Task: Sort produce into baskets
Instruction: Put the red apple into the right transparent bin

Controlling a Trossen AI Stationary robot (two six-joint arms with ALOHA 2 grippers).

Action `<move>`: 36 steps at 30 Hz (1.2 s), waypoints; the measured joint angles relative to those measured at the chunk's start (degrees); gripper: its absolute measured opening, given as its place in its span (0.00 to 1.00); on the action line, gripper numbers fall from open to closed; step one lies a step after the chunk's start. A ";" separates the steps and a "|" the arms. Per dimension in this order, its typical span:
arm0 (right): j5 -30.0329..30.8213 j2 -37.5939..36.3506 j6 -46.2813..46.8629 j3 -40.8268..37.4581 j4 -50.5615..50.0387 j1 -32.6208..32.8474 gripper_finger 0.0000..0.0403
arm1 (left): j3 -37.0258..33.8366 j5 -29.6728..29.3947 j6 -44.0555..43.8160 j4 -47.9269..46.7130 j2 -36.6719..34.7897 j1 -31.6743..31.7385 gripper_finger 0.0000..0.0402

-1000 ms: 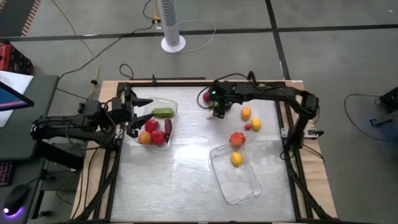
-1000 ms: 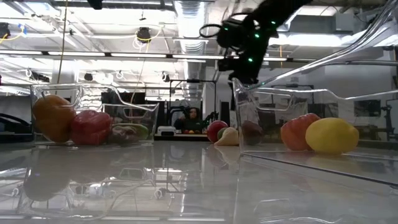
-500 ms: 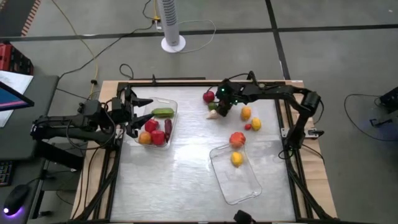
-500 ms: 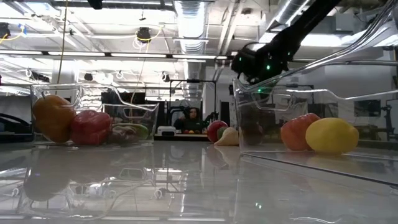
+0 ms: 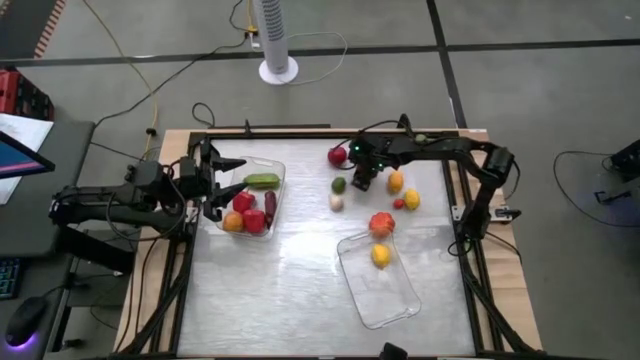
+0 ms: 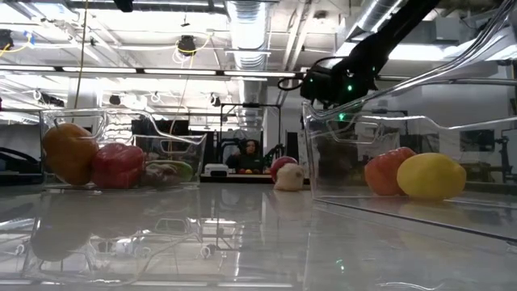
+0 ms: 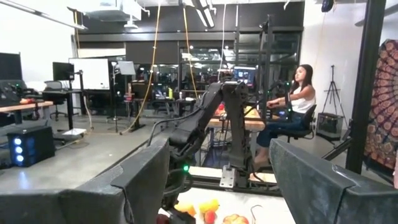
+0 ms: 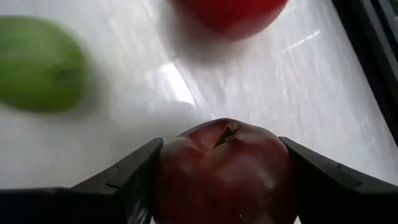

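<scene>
Right end effector (image 5: 365,180) clamped on dark maroon fruit (image 8: 224,171). Left end effector (image 5: 222,185) apart over the partly filled left basket (image 5: 278,200). Several pieces remain loose on desk (image 5: 290,290).

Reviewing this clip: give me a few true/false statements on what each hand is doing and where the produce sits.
1. The right hand is shut on a dark maroon fruit. True.
2. The left basket is empty. False: it holds several pieces, including a green one.
3. A yellow fruit lies in the right basket. True.
4. The left hand is carrying a fruit over the table's middle. False: it waits by the left basket, open and holding nothing.
</scene>
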 joint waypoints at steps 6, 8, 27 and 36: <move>-2.59 -7.48 3.14 4.18 -11.24 5.87 0.82 | 0.00 -0.03 0.33 0.23 0.00 0.00 0.66; -5.27 -10.89 5.11 4.63 -13.48 9.27 0.82 | 0.00 -0.04 0.52 0.40 0.00 0.02 0.66; -9.45 -22.23 29.15 4.69 -14.38 47.00 0.84 | -0.02 -4.40 7.04 5.56 0.00 0.02 0.66; -9.27 -19.59 32.34 4.69 -20.44 45.93 0.98 | -0.02 -4.17 6.12 5.43 0.02 0.02 0.66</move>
